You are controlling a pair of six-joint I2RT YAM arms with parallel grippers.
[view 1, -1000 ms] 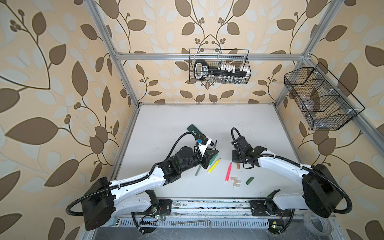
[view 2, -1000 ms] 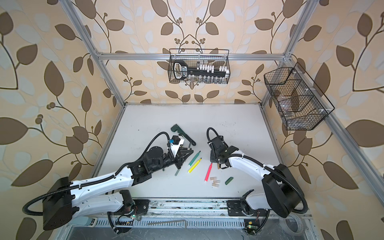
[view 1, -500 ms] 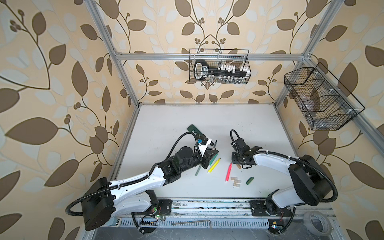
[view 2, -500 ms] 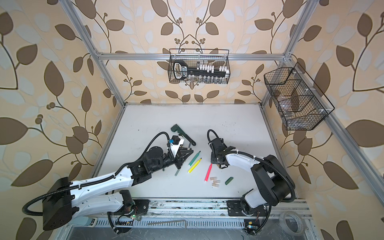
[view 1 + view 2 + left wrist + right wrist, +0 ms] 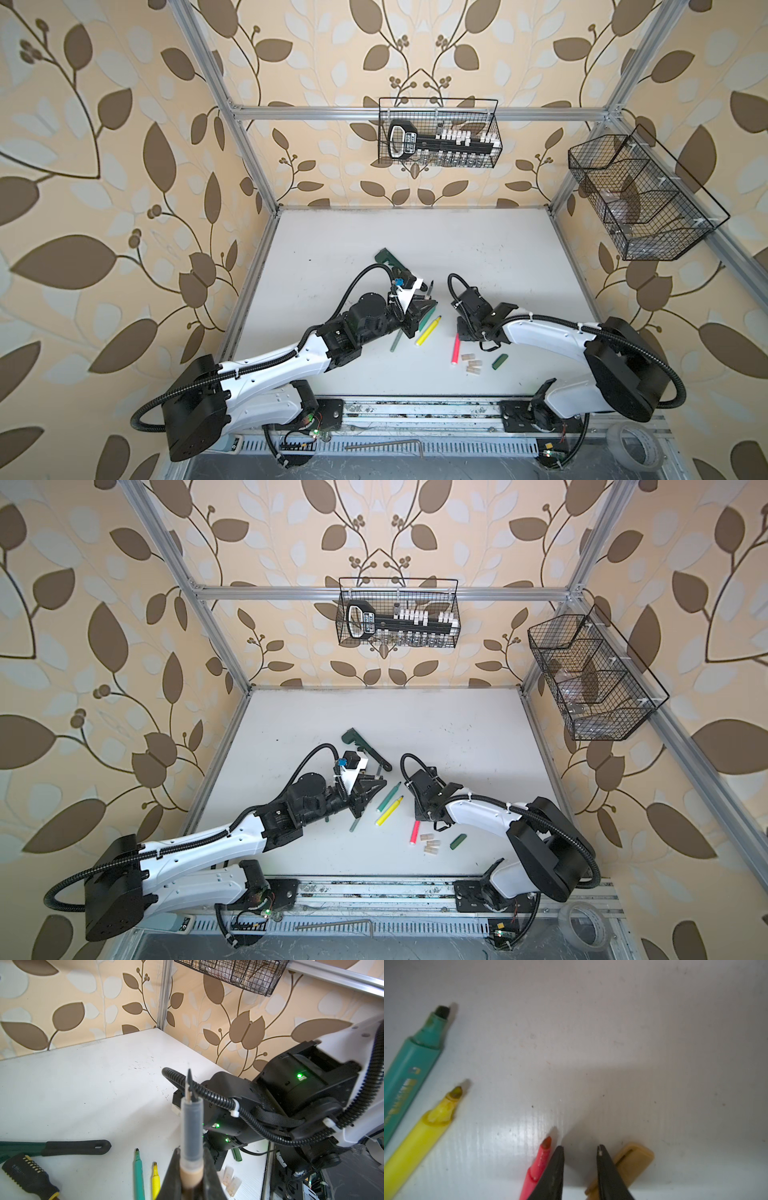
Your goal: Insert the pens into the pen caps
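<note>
Firmly, the left fingers were clenched on a slim gold-brown plastic pen, held above the white worktop. Meanwhile, the right fingers stood released and empty, low between a neon pink marker and a short gold-brown plastic cap.

left gripper: clamped on gold-brown pen | teal pen, yellow pen lying on table

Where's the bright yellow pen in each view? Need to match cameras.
In a top view: bright yellow pen, centre, lower half.
In a top view: same spot.
Left wrist: beside the teal green pen, tips the same way.
Right wrist: between teal green pen and neon pink pen.
Shared landmark: the teal green pen alongside it.
</note>
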